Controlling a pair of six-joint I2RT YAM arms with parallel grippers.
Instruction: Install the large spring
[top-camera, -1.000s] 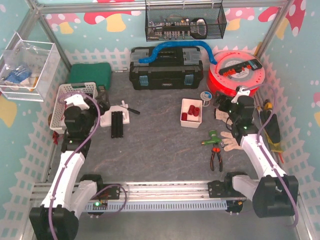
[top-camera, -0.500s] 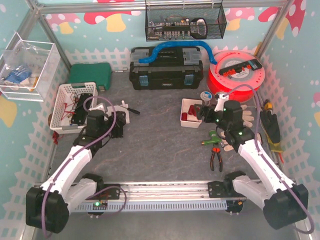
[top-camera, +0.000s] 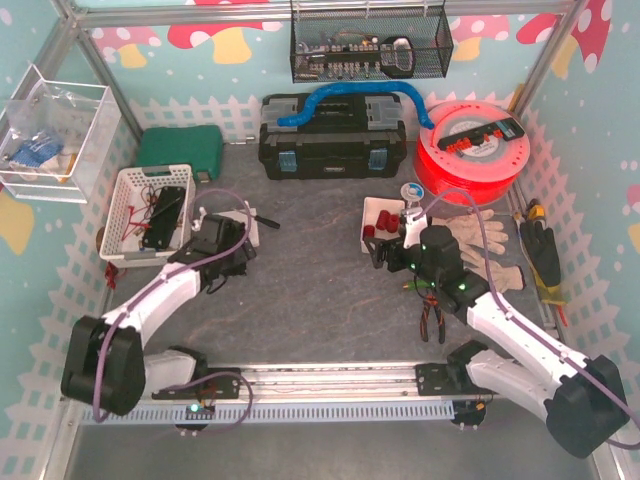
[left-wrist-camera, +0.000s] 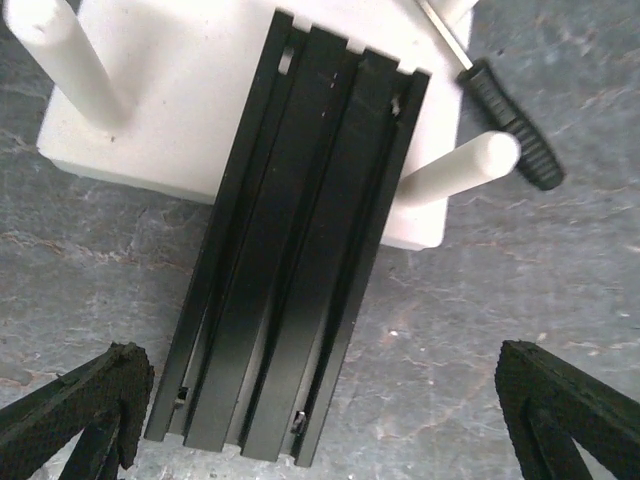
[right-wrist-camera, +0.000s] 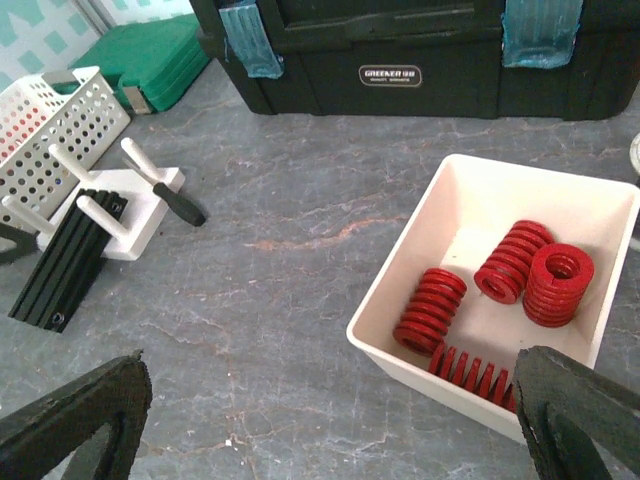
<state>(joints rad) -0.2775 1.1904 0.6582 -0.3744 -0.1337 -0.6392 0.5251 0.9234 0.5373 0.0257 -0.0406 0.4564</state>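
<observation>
Top external view: toolbox (top-camera: 332, 135) at upper centre, unmoved since a second ago. Both arms folded lower and drawn toward the middle compared with half a second ago. Left wrist now just below the block (top-camera: 247, 224), left of centre, away from the basket (top-camera: 135, 195) it stood beside a second ago. Right wrist shifted down and left, now at the lower edge of the tray (top-camera: 371, 206); gloves (top-camera: 480, 235) at right uncovered by that shift.

Left wrist view: left gripper (left-wrist-camera: 320, 420) spread wide and holding nothing, one fingertip in each lower corner, either side of the lower end of the rail (left-wrist-camera: 300, 250). Rail lying tilted across the white block, screwdriver (left-wrist-camera: 510, 130) at upper right.

Right wrist view: right gripper (right-wrist-camera: 325, 420) likewise spread and empty, right fingertip overlapping the tray's lower corner. Shows the spring (right-wrist-camera: 468, 372) lying on its side along the tray's lower wall, partly hidden by that fingertip, beside three shorter red coils (right-wrist-camera: 432, 308).
</observation>
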